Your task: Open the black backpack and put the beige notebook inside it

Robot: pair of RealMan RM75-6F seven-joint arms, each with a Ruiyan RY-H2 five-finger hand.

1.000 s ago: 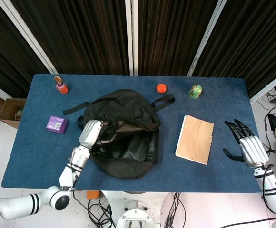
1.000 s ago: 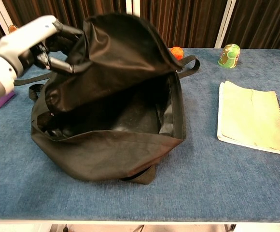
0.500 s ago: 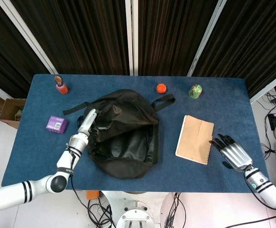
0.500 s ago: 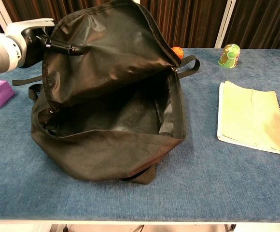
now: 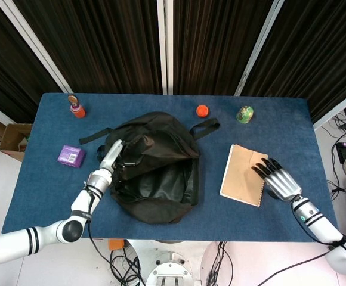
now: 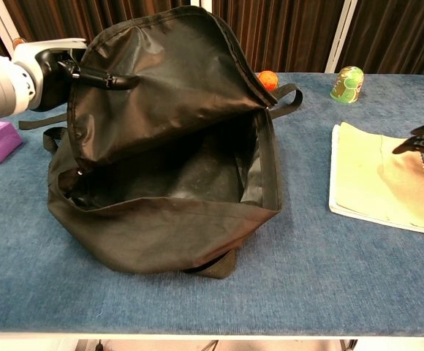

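Black backpack [image 5: 155, 167] flap held up by my left hand [image 5: 110, 159] | right hand [image 5: 275, 179], fingers spread, empty, seemingly over beige notebook [image 5: 244, 174] spiral edge, long axis front-to-back.

Left hand [image 5: 112, 158] grips with curled fingers; right hand [image 5: 275, 179] spread.

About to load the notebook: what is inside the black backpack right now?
The black backpack, flap held up by the left hand, shows only bare dark lining. The corners under the front wall stay hidden.
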